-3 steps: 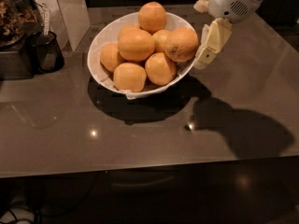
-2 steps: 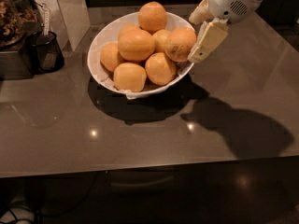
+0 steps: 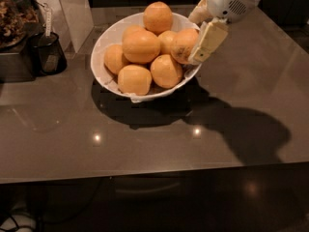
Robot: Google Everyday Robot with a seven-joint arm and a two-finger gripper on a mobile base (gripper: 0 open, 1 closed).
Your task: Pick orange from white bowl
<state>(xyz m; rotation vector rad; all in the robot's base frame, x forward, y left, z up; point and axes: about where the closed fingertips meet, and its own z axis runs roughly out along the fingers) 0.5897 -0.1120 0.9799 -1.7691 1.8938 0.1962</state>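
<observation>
Gripper point(image 3: 193, 39) moved in from outside rim, now over right edge of bowl; grey counter point(image 3: 72, 129) carries everything; white bowl point(image 3: 107, 36) at centre-back, heaped with fruit; jaws spread, near finger point(image 3: 208, 40) flat against right flank of orange point(image 3: 179, 45), far finger behind its top; orange in bowl at right rim, dull, mottled, touching neighbours; black cup point(image 3: 48, 54) well left of bowl
</observation>
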